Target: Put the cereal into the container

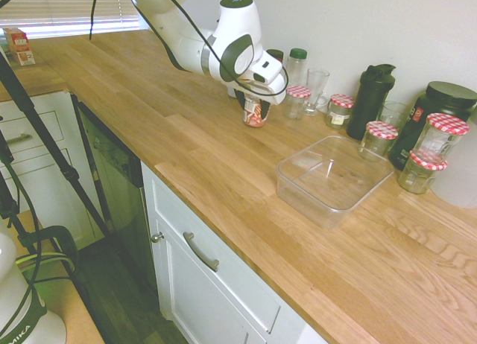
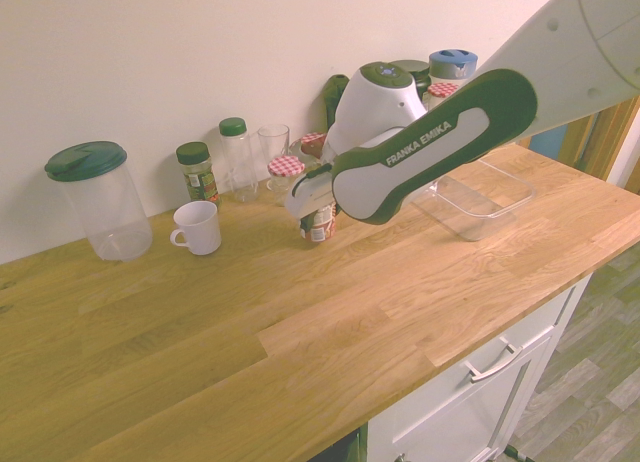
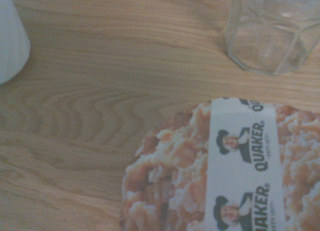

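Observation:
The cereal is a small red, white and brown cup standing upright on the wooden counter, left of the container. My gripper reaches down over it from above, and its fingers are shut on the cup's sides. From the other side, the cereal shows beneath the gripper. The wrist view looks straight down on the cereal's printed lid. The container is a wide, shallow, clear tub with nothing in it, standing on the counter to the right; it also appears as the container behind the arm.
Glass jars with red-checked lids, a drinking glass and a black shaker bottle line the wall behind the cup and tub. A white mug and a green-lidded pitcher stand further along.

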`<state>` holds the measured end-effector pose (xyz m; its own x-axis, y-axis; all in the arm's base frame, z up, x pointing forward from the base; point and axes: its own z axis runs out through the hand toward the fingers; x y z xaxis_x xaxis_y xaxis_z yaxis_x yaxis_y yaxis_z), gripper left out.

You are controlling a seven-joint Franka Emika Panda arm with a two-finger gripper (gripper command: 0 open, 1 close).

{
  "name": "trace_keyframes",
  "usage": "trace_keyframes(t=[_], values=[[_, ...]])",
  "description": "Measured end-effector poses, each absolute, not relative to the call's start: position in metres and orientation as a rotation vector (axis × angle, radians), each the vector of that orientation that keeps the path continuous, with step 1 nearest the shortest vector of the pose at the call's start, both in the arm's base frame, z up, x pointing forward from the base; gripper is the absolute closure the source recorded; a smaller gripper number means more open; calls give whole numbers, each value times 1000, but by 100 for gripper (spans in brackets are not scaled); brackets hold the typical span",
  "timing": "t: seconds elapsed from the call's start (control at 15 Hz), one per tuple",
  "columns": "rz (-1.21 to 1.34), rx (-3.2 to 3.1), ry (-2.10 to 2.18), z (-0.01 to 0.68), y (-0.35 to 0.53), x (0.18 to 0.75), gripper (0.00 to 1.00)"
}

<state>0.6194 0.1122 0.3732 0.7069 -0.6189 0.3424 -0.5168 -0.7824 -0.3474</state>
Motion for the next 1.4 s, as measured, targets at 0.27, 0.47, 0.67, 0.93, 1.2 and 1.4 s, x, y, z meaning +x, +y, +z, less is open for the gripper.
trace_keyframes(t=[0.27,0.47,0.67,0.93,1.2,1.4], values=[[-748,-2600,966,418,58,567,100],[-835,-2524,1036,456,1,520,100],[-888,-2479,1119,473,-61,481,100],[-858,-2468,1230,452,-124,446,100],[-823,-2479,1288,421,-149,445,100],[-777,-2506,1332,397,-164,451,100]])
